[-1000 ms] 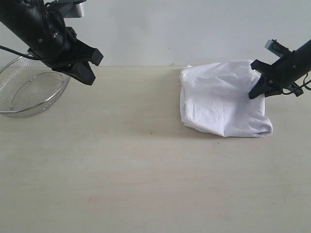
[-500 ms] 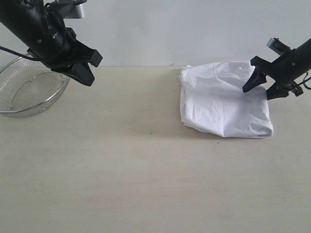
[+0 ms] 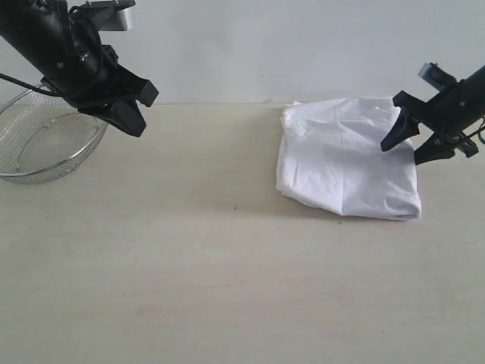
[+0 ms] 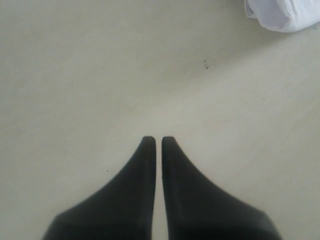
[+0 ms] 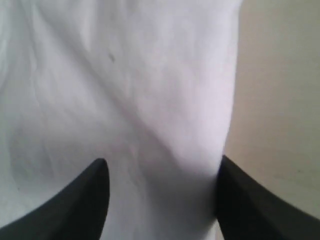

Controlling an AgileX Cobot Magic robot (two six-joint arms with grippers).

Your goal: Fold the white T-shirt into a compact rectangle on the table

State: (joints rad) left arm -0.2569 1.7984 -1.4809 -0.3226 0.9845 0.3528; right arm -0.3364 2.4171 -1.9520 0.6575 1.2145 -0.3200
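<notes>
The white T-shirt (image 3: pixel 345 159) lies folded into a rumpled rectangle at the back right of the table (image 3: pixel 189 265), plain side up. My right gripper (image 3: pixel 402 150) hangs just above the shirt's right edge, open, with nothing between its fingers. In the right wrist view the white T-shirt (image 5: pixel 125 75) fills the space under the spread right gripper (image 5: pixel 162 162), with bare table (image 5: pixel 280 75) to one side. My left gripper (image 3: pixel 135 125) is shut and empty, raised above the table's back left. The left wrist view shows the left gripper (image 4: pixel 158 140) over bare table (image 4: pixel 100 75), with a corner of the T-shirt (image 4: pixel 280 12) far off.
A wire-mesh metal basket (image 3: pixel 45 144) stands at the far left edge, partly behind the left arm. A pale wall runs behind the table's back edge.
My right gripper has opened and let go of the shirt's right edge, lifting slightly. The cloth has settled a little flatter. The left arm has barely moved.
</notes>
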